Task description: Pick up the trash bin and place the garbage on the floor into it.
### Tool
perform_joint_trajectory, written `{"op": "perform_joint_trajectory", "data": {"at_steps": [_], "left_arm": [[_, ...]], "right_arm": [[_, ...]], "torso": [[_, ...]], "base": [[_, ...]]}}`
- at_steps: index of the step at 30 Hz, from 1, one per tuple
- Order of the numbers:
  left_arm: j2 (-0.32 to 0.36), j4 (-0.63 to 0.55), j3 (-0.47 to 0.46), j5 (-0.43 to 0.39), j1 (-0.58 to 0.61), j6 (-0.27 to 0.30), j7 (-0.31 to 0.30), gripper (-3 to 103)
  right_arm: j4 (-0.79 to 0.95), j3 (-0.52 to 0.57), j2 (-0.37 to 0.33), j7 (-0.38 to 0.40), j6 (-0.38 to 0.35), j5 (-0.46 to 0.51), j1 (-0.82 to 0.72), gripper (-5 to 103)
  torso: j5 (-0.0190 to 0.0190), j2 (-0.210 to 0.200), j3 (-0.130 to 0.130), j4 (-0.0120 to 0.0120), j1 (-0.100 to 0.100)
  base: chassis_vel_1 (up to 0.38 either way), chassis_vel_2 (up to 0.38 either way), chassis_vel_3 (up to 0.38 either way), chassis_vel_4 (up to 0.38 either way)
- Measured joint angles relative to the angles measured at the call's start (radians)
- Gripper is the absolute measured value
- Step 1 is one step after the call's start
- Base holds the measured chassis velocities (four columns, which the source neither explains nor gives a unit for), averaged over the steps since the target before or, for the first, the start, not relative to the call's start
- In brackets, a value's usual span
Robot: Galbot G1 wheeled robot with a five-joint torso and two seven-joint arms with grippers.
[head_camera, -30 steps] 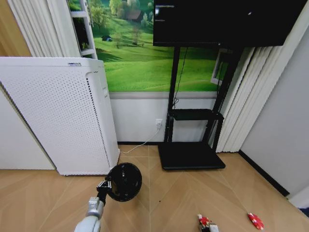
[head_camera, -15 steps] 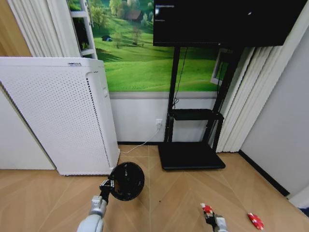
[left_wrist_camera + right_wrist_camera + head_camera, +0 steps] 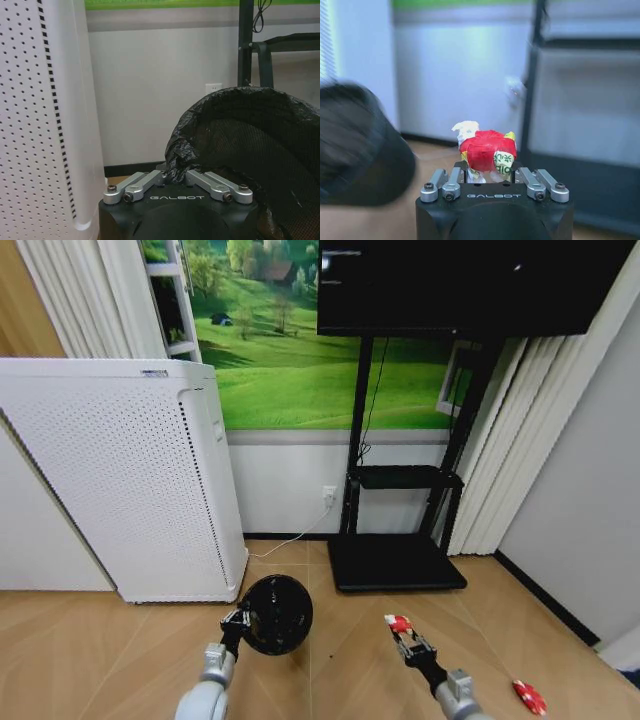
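left claw [image 3: 238, 620] clamping trash bin [image 3: 277, 614] rim, right claw [image 3: 408, 643] pinching red wrapper [image 3: 398, 623], another wrapper [image 3: 529, 697] lying on floor [image 3: 100, 640]

The trash bin [image 3: 360, 145] is blurred and cut off at the edge.

Left gripper [image 3: 174, 176] fills the near edge of the view – black housing with GALBOT lettering, silver finger links angled inward, clamped on the crinkled black liner bag [image 3: 186, 131] at the rim of the trash bin [image 3: 260, 150]. Bin opening faces the camera, dark mesh-like inner wall visible. Beside the gripper, a white perforated appliance [image 3: 40, 110] – rows of small holes, rounded smooth edge. Behind: white wall [image 3: 160, 85] with a power outlet [image 3: 214, 89], dark baseboard [image 3: 131, 169], green strip along the wall's upper edge. Black metal stand [image 3: 255, 47] with a shelf and hanging cable [image 3: 261, 11] behind the bin.
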Motion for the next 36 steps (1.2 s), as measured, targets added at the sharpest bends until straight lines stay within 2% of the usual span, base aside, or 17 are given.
{"op": "perform_joint_trajectory", "data": {"at_steps": [7,8,9,12,16,18,22,27,36], "left_arm": [[-0.014,0.012,0.024,0.010,-0.007,0.004,-0.002,3],[-0.024,0.025,0.043,0.014,-0.021,0.007,-0.004,3],[-0.024,0.025,0.043,0.014,-0.021,0.007,-0.004,3],[-0.075,0.087,0.100,0.037,-0.064,0.016,-0.010,3],[-0.096,0.112,0.121,0.051,-0.073,0.015,-0.010,3],[-0.106,0.128,0.130,0.064,-0.078,0.013,-0.009,3],[-0.111,0.138,0.137,0.078,-0.081,0.012,-0.012,3],[-0.111,0.143,0.140,0.085,-0.081,0.011,-0.012,3],[-0.111,0.145,0.140,0.089,-0.080,0.009,-0.011,3]], "right_arm": [[0.082,-0.010,-0.005,-0.056,0.047,-0.032,-0.009,39],[0.122,-0.020,-0.010,-0.111,0.084,-0.062,-0.002,39],[0.122,-0.020,-0.010,-0.111,0.084,-0.062,-0.002,39],[0.111,-0.082,-0.031,-0.215,0.134,-0.110,0.094,39],[0.053,-0.123,-0.025,-0.220,0.137,-0.114,0.143,39],[-0.013,-0.169,-0.007,-0.221,0.144,-0.127,0.196,39],[-0.080,-0.227,0.016,-0.219,0.150,-0.129,0.256,39],[-0.129,-0.256,0.030,-0.218,0.158,-0.130,0.289,39],[-0.125,-0.272,0.037,-0.220,0.160,-0.130,0.286,39]], "torso": [[-0.0001,0.000,0.000,0.0002,0.000],[0.0000,0.000,0.000,-0.0002,0.000],[0.0000,0.000,0.000,-0.0002,0.000],[0.0000,0.000,0.000,0.0002,0.000],[0.0000,0.000,0.000,0.0000,0.000],[0.0028,0.000,0.000,0.0001,0.000],[0.0038,0.000,0.000,0.0002,0.000],[0.0037,0.000,0.000,-0.0003,0.000],[0.0006,0.000,0.000,0.0000,0.000]], "base": [[0.000,0.000,0.000,0.000],[0.000,0.000,0.000,0.000],[0.000,0.000,0.000,0.000],[0.000,0.000,0.000,0.000],[0.000,0.000,0.000,0.000],[0.000,0.000,0.000,0.000],[0.000,0.000,0.000,0.000],[0.000,0.000,0.000,0.000],[0.000,0.000,0.000,0.000]]}}
